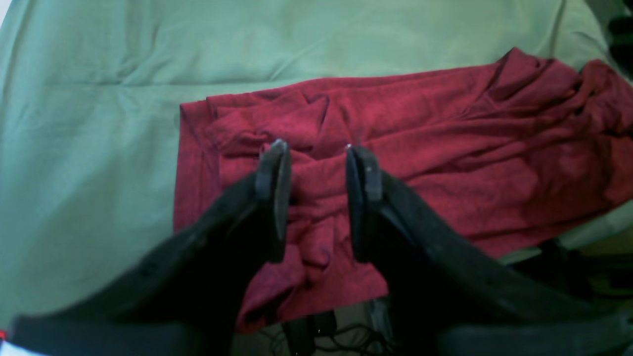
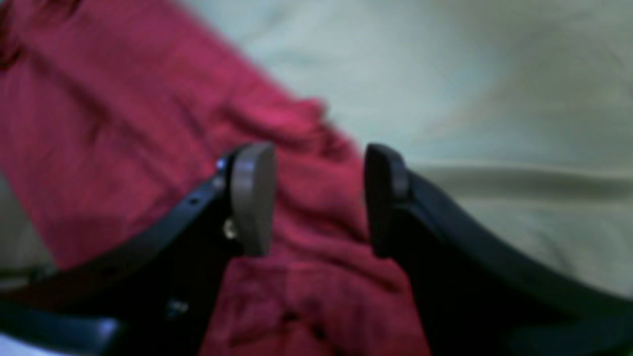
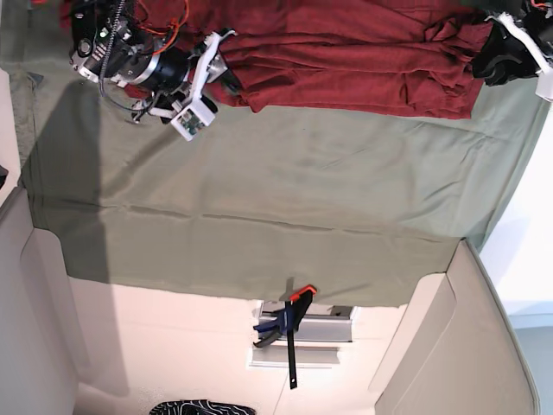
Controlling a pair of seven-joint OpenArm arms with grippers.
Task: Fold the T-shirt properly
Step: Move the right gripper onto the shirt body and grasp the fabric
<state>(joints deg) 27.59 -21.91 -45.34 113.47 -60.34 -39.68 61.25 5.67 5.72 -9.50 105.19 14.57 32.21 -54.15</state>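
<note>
The dark red T-shirt lies crumpled in a long band along the far edge of the table. My left gripper hovers open over one rumpled end of the T-shirt, with bunched fabric showing between its fingers. At the other end, my right gripper stands open over the blurred red T-shirt, close to its edge. In the base view the right gripper is at the shirt's left end and the left gripper at its right end.
A green cloth covers the table, with long creases across it. A black and orange clamp sits at the near edge. Cables hang below the table edge under the shirt's corner.
</note>
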